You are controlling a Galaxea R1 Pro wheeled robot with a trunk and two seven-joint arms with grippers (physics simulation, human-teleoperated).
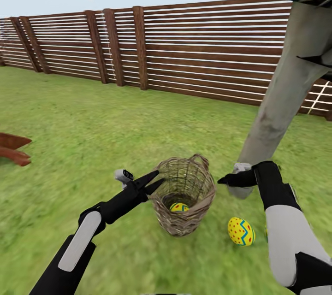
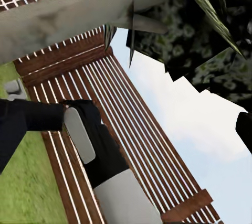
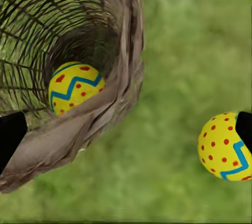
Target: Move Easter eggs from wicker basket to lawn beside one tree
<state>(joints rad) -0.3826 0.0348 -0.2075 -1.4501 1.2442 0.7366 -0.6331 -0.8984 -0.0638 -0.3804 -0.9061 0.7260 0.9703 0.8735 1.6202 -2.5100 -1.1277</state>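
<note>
Fenced garden, brown slat fence (image 1: 203, 50) behind, mottled lawn (image 1: 83, 129) all round. One Easter egg (image 1: 179, 207) sits deep in the bottom of the wicker basket (image 1: 184, 196), which stands upright on the grass just in front of the tree (image 1: 286, 92); a second egg (image 1: 240, 231) lies on the lawn just beside the basket, near the trunk base. A sliver of yellow at the right forearm's edge may be the third egg, too hidden to say. Left end effector (image 1: 156, 181) is in the air, clear of the basket, with fingers spread a little and nothing between them. Right end effector (image 1: 227, 179) hovers between basket and trunk, looking down into the basket; it is spread open. Risks, as a guess: the basket is light loose weave, so a reach down for the deep egg could snag twigs or tip it, especially if the left arm nudged the rim. The egg is round and smooth, could squirt out of a pinch. A swinging right arm could knock the loose egg rolling away from the tree.
</note>
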